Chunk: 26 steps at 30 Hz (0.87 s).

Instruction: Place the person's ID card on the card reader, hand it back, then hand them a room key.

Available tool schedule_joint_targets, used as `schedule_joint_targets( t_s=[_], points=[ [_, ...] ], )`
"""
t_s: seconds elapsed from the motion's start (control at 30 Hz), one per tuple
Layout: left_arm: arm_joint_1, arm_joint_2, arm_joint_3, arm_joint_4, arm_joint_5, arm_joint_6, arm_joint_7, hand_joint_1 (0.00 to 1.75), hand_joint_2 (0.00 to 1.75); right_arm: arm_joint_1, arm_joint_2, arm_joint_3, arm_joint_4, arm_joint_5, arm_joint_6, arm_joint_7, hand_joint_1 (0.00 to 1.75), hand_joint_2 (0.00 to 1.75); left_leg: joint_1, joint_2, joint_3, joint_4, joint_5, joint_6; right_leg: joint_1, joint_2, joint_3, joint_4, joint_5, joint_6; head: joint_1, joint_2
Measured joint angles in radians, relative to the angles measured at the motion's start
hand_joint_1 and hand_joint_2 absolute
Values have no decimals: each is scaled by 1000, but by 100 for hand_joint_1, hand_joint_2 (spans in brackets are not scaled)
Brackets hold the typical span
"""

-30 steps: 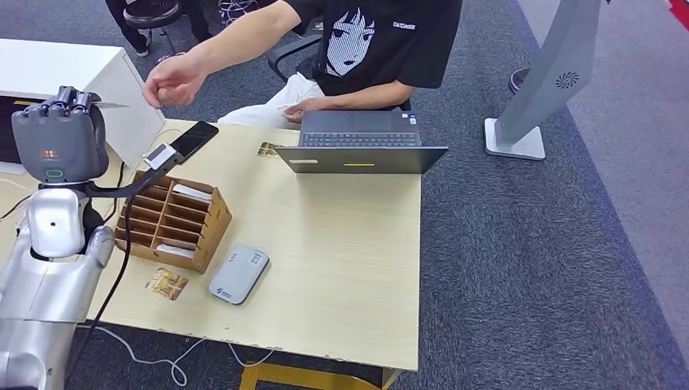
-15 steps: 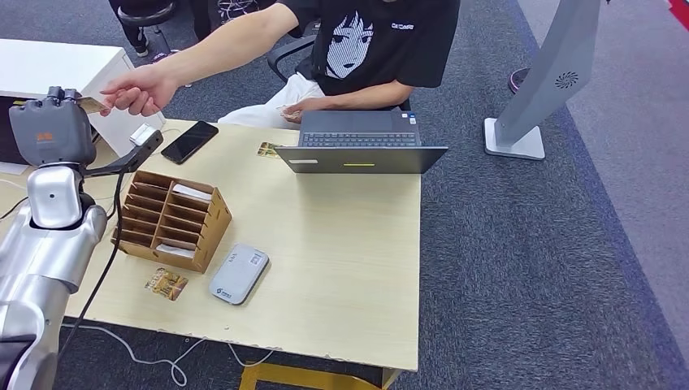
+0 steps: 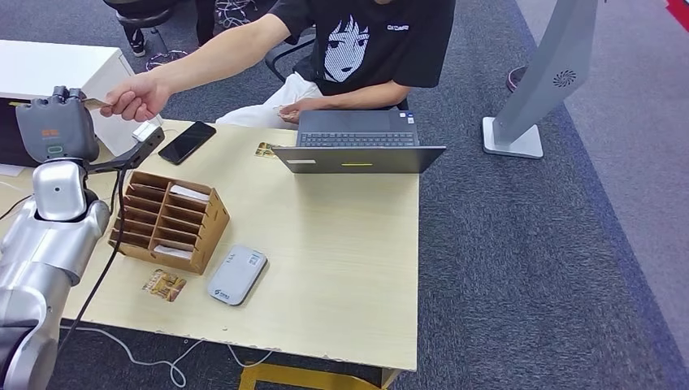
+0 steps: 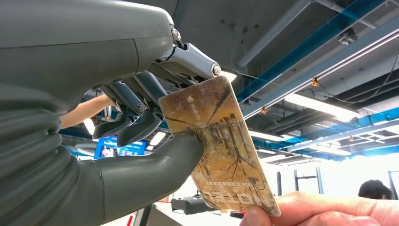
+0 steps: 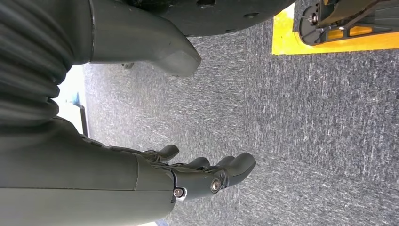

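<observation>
Card first: in the head view I see my left hand (image 3: 57,126) raised at the upper left of the frame, with a pale card (image 3: 96,103) sticking out of its top. A person's hand (image 3: 134,96) reaches in from the upper middle and pinches the card's far end. The person (image 3: 366,49) sits behind the worktop (image 3: 341,252) in a black printed shirt. On the worktop, left of centre, stands a brown cardboard organizer (image 3: 169,220) with cards in some of its slots. Just in front of it, toward the lower right, a grey card reader (image 3: 237,275) lies flat, and a patterned card (image 3: 164,284) lies to its left, apart from it. A black phone (image 3: 188,142) lies near the worktop's far left corner, and an open laptop (image 3: 357,146) stands at the far edge in front of the person.

From the left wrist view, my left hand (image 4: 141,117) holds the card (image 4: 219,146) between the thick thumb and the darker fingers (image 4: 136,127). It is a brownish card with a branching pattern and printed letters. The person's fingertips (image 4: 320,212), at the lower right of the frame, pinch its opposite end.

From the right wrist view, my right hand (image 5: 188,174) hangs over grey carpet (image 5: 306,141), holding nothing, fingers loosely apart with the thumb spread wide.
</observation>
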Motion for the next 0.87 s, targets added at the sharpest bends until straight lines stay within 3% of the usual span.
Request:
schedule_joint_targets(
  t_s=[0.07, 0.1, 0.17, 0.2, 0.23, 0.3, 0.6, 0.87],
  points=[
    [-7, -3, 0, 9, 0, 3, -4, 175, 175, 0, 0, 2, 0, -1, 0, -1, 0, 175, 0, 0, 0, 0, 0, 0, 0, 0, 0, 0, 0, 0, 0, 0],
    [-9, -5, 0, 13, 0, 5, -5, 144, 175, 0, 0, 2, 0, -1, 0, -1, 0, 175, 0, 0, 0, 0, 0, 0, 0, 0, 0, 0, 0, 0, 0, 0],
    [-14, -8, 0, 19, 0, 11, -8, 57, 175, -1, 0, 4, 0, -2, -2, -2, 0, 175, 0, 0, 0, 0, 0, 0, 0, 0, 0, 0, 0, 0, 0, 0],
    [-16, -9, 0, 22, 0, 16, -11, 14, 131, -1, 0, 4, 0, -2, -3, -2, 0, 175, 0, 0, 0, 0, 0, 0, 0, 0, 0, 0, 0, 0, 0, 0],
    [-16, -11, 1, 23, 0, 22, -15, 0, 87, -1, 0, 5, 0, -3, -5, -2, 0, 175, 0, 0, 0, 0, 0, 0, 0, 0, -1, 0, 0, 0, 0, 0],
    [-15, -15, 4, 21, 3, 32, -33, 0, 0, -1, 0, 6, 0, -5, -8, -2, 0, 175, 0, -1, 0, 0, 0, 0, 0, -1, 0, 0, 0, 0, 0, 0],
    [8, -44, 63, -40, 36, 35, -128, 0, 0, -2, -1, 18, 0, -16, -12, 4, 0, 175, 0, -2, 0, 0, 0, 0, 0, -2, 0, 0, 1, 0, 0, 0],
    [24, -58, 97, -74, 48, 35, -139, 0, 0, -2, -1, 20, 0, -16, -12, 7, 0, 175, 0, -2, 0, 0, 0, 0, 0, -2, 0, 0, 1, 0, 0, 0]
  ],
)
